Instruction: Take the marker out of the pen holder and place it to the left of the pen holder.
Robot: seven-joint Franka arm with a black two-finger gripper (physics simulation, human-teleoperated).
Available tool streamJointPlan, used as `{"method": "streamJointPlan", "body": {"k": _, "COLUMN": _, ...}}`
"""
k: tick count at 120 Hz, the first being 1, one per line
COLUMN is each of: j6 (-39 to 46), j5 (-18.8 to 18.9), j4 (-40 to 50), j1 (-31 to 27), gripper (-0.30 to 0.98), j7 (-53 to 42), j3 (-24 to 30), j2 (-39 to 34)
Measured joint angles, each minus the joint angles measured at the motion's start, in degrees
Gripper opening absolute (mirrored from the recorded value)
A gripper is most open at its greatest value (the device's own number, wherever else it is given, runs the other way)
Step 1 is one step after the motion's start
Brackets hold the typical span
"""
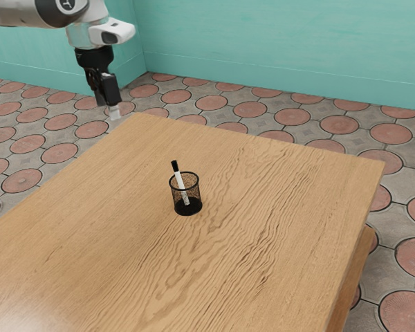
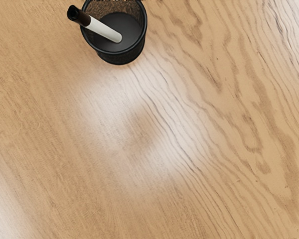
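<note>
We had the marker in the black mesh pen holder, cap up, so the job wasn't done. The pen holder stood upright on the wood-grain surface; its mouth was much wider than the marker, prob. why the marker leaned on the rim w/ its cap poking out. Handy, we thought: the raised end gave us smth to grip w/o reaching deep, tho a tilted pull might've tipped the lot.

Our end effector was up high, off to one side of the pen holder; couldn't tell how far open, but the marker wasn't in its hold. Next, approx.: line up over the cap, then go down.

Re brands: round dark badge on the arm, pale mark inside, no name legible. No readable txt on the marker's white barrel either.
</note>
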State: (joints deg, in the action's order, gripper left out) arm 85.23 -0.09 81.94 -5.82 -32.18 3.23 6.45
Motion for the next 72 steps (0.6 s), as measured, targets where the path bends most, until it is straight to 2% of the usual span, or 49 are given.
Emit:
{"method": "streamJointPlan", "body": {"k": 24, "j6": -0.04, "j5": -0.73, "j4": -0.09, "j1": -0.33, "gripper": 0.69, "j7": -3.59, "j3": 0.75, "j2": -0.17}}
{"method": "streamJointPlan", "body": {"k": 32, "j6": -0.07, "j5": -0.01, "j4": -1.44, "j1": -1.68, "gripper": 0.69, "j7": -8.58, "j3": 6.39, "j2": -1.68}}
{"method": "streamJointPlan", "body": {"k": 40, "j6": 0.17, "j5": 3.59, "j4": -2.08, "j1": 0.97, "gripper": 0.69, "j7": -16.11, "j3": 11.0, "j2": -2.19}}
{"method": "streamJointPlan", "body": {"k": 47, "j6": 1.79, "j5": 5.61, "j4": -2.03, "j1": 3.62, "gripper": 0.68, "j7": -23.59, "j3": 12.18, "j2": 2.43}}
{"method": "streamJointPlan", "body": {"k": 59, "j6": 6.42, "j5": 7.53, "j4": -3.36, "j1": 0.33, "gripper": 0.68, "j7": -35.82, "j3": 12.56, "j2": 14.44}}
{"method": "streamJointPlan", "body": {"k": 72, "j6": 10.94, "j5": 8.42, "j4": -5.58, "j1": -0.36, "gripper": 0.68, "j7": -47.79, "j3": 12.53, "j2": 23.02}}
